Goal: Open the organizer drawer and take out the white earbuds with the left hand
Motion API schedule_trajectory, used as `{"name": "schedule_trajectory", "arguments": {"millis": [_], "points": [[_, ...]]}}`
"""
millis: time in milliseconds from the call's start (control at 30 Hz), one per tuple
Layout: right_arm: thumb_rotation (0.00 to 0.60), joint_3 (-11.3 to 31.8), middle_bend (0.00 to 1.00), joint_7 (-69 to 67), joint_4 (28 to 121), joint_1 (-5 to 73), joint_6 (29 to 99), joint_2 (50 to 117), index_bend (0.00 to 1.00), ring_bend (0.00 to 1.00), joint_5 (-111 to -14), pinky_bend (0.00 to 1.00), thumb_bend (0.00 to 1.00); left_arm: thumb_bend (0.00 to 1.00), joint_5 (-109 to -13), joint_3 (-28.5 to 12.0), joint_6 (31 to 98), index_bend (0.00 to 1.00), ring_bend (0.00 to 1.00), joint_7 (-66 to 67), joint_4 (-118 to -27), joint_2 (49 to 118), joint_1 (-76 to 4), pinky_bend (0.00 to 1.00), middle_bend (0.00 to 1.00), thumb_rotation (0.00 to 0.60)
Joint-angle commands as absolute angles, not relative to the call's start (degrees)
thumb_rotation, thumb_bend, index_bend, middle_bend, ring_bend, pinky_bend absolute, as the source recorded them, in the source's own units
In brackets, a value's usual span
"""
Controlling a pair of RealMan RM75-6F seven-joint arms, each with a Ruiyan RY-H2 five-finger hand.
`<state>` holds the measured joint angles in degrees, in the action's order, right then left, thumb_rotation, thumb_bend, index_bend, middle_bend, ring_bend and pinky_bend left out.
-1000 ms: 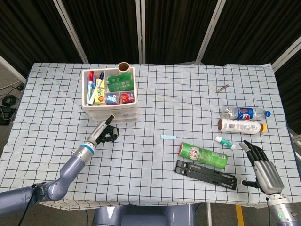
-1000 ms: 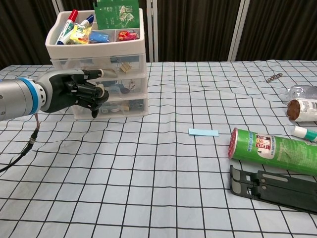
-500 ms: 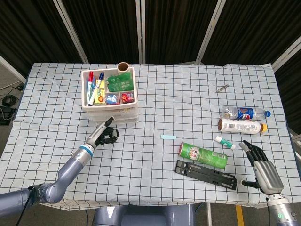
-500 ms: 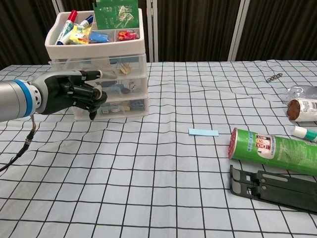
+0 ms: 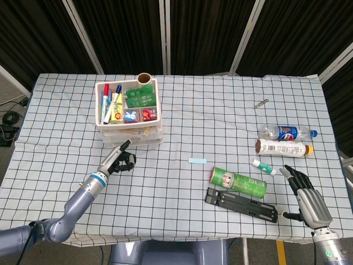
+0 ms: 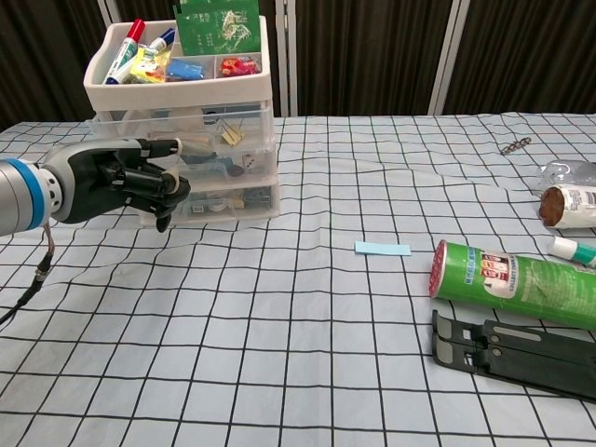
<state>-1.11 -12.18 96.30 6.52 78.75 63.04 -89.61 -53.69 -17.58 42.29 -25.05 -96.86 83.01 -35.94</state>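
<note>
Left fingers (image 6: 160, 147): one stretched out toward the drawer fronts, the rest curled in under the palm; nothing showed in them, and I could not tell whether the tip touched a drawer.
Left hand (image 6: 112, 179): hung low in front of the organizer (image 6: 186, 121), just beside its lower drawers, forearm running off to the left edge of the chest view; in the head view it (image 5: 117, 159) sat just in front of the organizer (image 5: 129, 113).
Right fingers (image 5: 292, 175): spread apart, pointing away from the robot, holding nothing.
Right hand (image 5: 308, 199): lay at the near right corner of the worktop (image 5: 209, 105), beside the black stand (image 5: 241, 204).
Drawers: clear-fronted, stacked in three; whether any stood pulled out I could not tell.
White earbuds: not made out; small items blurred behind the drawer fronts.
Organizer top: markers (image 6: 126, 51), green packet (image 6: 216, 26).
Worktop, right side: green can (image 6: 510, 284) lying flat, bottles (image 5: 284, 140), blue slip (image 6: 382, 249).
</note>
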Motion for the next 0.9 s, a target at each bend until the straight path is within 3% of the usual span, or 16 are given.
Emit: {"name": "schedule_trajectory", "arguments": {"millis": [33, 500, 667, 900], "points": [[0.600, -1.18, 0.00, -12.04, 96.28, 6.53, 78.67, 63.08, 0.00, 0.00, -89.65, 0.00, 0.11, 0.81, -53.96, -17.50, 42.35, 0.08, 0.69, -25.42, -96.65, 83.00, -35.71, 0.61, 0.74, 0.600], [0.600, -1.41, 0.00, -11.38, 96.29, 6.67, 78.32, 63.53, 0.00, 0.00, -89.84, 0.00, 0.11, 0.81, -62.86, -14.40, 44.81, 0.09, 0.69, -31.03, -98.61, 81.54, -30.59, 0.61, 0.74, 0.600], [0.600, -1.54, 0.00, -11.05, 96.27, 6.64, 78.36, 63.63, 0.00, 0.00, -90.02, 0.00, 0.11, 0.81, -67.88, -11.14, 50.82, 0.12, 0.69, -27.99, -101.31, 80.81, -27.29, 0.61, 0.74, 0.600], [0.600, -1.75, 0.00, -10.20, 96.52, 6.55, 78.50, 63.86, 0.00, 0.00, -90.31, 0.00, 0.11, 0.81, -72.70, -8.41, 63.00, 0.14, 0.70, -12.34, -106.27, 79.95, -23.84, 0.61, 0.75, 0.600]]}}
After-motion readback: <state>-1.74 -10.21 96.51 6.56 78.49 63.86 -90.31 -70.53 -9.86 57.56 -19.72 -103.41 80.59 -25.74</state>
